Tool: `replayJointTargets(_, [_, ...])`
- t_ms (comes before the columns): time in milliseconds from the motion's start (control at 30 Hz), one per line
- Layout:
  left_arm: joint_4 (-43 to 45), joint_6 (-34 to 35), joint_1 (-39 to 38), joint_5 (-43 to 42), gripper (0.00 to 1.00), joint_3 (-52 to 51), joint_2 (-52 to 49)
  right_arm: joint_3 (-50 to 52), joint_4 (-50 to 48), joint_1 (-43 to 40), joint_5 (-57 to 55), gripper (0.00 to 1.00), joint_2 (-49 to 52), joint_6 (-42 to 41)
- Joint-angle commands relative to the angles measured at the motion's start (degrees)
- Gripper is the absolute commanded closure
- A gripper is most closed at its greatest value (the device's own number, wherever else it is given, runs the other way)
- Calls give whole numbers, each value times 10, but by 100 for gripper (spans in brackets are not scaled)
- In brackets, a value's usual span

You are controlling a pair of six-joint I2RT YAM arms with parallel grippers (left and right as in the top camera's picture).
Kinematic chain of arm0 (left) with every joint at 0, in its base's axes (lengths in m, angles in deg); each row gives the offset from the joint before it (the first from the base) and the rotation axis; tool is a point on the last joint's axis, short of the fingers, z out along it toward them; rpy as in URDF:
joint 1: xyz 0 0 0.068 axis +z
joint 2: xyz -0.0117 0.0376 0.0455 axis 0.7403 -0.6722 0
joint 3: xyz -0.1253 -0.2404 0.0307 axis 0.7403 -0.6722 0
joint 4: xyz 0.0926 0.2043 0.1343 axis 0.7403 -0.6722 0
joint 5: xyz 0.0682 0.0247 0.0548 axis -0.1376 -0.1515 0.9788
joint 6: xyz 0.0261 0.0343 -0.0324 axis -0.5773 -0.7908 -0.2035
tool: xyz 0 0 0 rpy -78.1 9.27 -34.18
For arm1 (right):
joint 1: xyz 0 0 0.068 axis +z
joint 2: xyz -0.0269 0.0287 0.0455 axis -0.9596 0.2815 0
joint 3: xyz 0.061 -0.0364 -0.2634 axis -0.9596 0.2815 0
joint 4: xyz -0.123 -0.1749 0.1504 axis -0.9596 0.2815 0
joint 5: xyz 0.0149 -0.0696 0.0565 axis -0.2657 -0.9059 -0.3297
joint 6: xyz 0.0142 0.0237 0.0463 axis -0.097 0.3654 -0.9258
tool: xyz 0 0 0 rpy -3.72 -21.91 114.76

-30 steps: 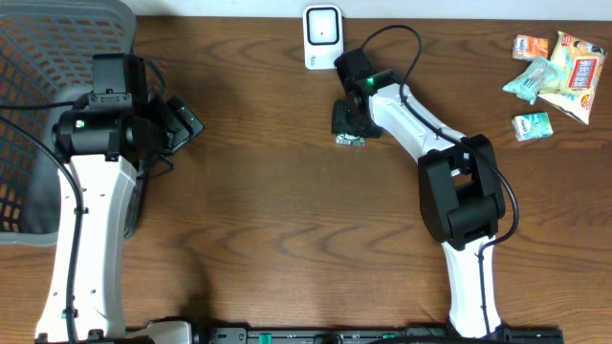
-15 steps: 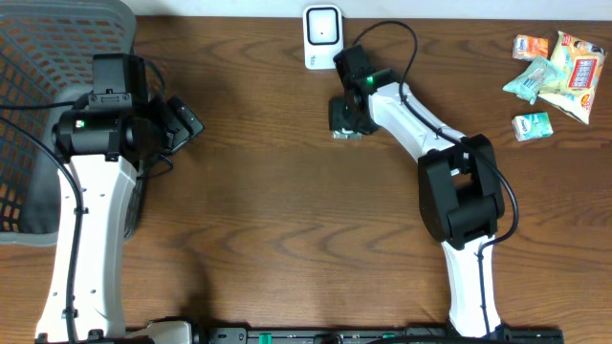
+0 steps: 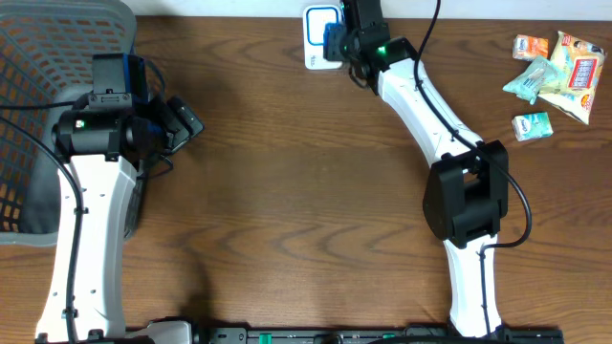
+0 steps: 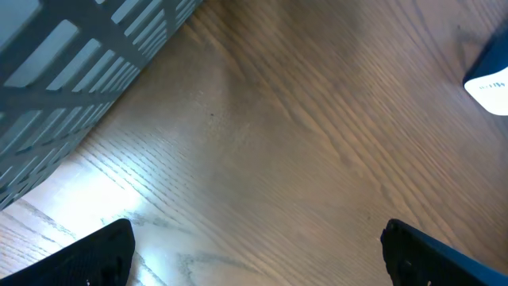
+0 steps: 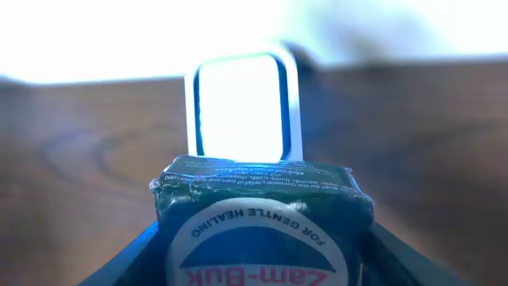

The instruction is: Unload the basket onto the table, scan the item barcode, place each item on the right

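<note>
Right tool, clamped on the green packet, had swung to the table's far-edge scanner; presenting it, barcode probably needed squaring.

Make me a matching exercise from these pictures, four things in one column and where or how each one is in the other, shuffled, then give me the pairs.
Things:
1. Zam-Buk pack
2. grey basket
3. snack packets
4. left gripper

Place or state:
A. loose heap at the far right of the overhead view
B. open and holding nothing, beside the basket
C. at the far left, behind the left arm
D. held in the right gripper, facing the white scanner

Pairs: 1-D, 2-C, 3-A, 4-B
</note>
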State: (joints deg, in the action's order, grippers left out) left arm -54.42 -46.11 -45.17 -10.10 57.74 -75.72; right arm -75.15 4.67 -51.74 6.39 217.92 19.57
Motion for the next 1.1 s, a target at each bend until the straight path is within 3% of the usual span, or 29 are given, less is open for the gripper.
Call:
replayJointTargets(0, [0,1,3,7,2,-1,0,-11,-48,-1,-23,42,3,30])
replayJointTargets(267, [0,1,3,7,2,-1,0,-11,-220,0,-27,42,50,38])
replayJointTargets(600, [0,1,3,7,2,-1,0,-11,-347,3,-74,39,123,38])
replayJointTargets(833, [0,1,3,7,2,-1,0,-19,-345,3,-85,39,123,38])
replayJointTargets(1067, [0,1,3,7,2,-1,0,-35,-247,-13,-85,36,77,35])
